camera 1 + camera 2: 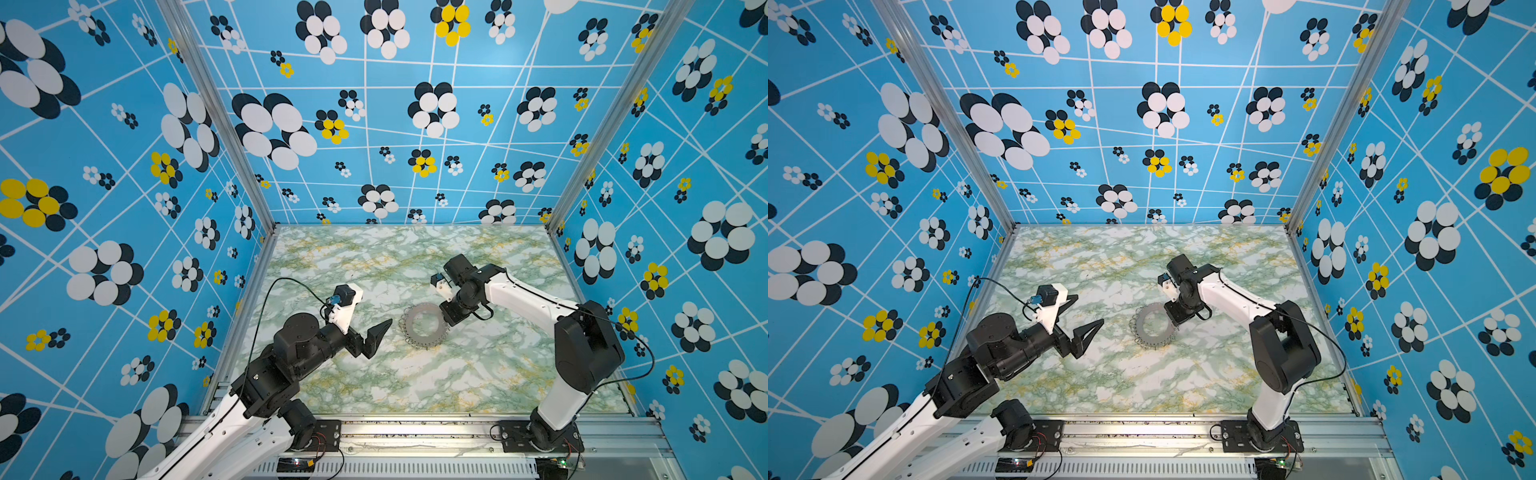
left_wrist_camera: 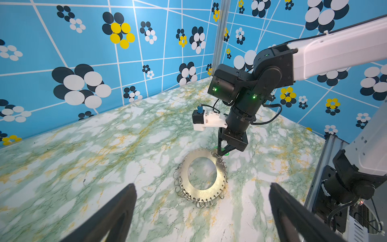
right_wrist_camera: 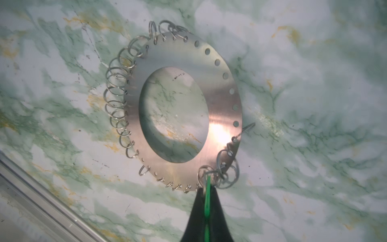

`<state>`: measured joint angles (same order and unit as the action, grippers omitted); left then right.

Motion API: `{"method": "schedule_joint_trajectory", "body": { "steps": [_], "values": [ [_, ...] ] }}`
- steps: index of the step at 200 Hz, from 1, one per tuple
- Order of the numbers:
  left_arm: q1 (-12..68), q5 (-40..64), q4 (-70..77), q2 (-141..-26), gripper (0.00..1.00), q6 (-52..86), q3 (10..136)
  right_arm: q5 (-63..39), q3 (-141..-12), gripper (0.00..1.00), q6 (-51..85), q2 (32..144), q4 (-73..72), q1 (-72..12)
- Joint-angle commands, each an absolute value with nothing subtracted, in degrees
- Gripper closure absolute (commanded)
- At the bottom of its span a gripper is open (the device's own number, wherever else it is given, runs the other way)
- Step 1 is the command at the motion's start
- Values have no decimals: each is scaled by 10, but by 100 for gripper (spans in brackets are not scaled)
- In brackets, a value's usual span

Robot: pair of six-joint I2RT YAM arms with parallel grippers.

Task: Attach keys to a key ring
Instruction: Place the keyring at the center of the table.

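Grey metal ring [image 1: 424, 326] lies flat on the marbled table [image 1: 374, 386]. At its loop-fringed edge the right gripper [image 3: 206, 191] pinches the green tag [image 3: 207, 201] edge-on; the left gripper [image 1: 1087, 309] hangs nearby above the table, jaws spread wide

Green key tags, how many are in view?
1. The green key tag is pinched edge-on in the right gripper, at the looped edge of the key ring. Others may be hidden beneath the gripper.

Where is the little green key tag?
In the right wrist view, the green key tag is pinched in the right hand, at the wire loops on the edge of the grey key ring.
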<state>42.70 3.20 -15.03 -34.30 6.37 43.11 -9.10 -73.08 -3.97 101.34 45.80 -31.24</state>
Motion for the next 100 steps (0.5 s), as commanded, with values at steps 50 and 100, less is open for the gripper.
{"method": "schedule_joint_trajectory", "body": {
  "steps": [50, 100],
  "values": [
    [415, 21, -147, -361, 0, 67, 424, 47, -716, 83, 34, 1051, 508, -287],
    [383, -24, -159, -382, 0, 87, 422, 93, -703, 56, 61, 1016, 495, -277]
  ]
}}
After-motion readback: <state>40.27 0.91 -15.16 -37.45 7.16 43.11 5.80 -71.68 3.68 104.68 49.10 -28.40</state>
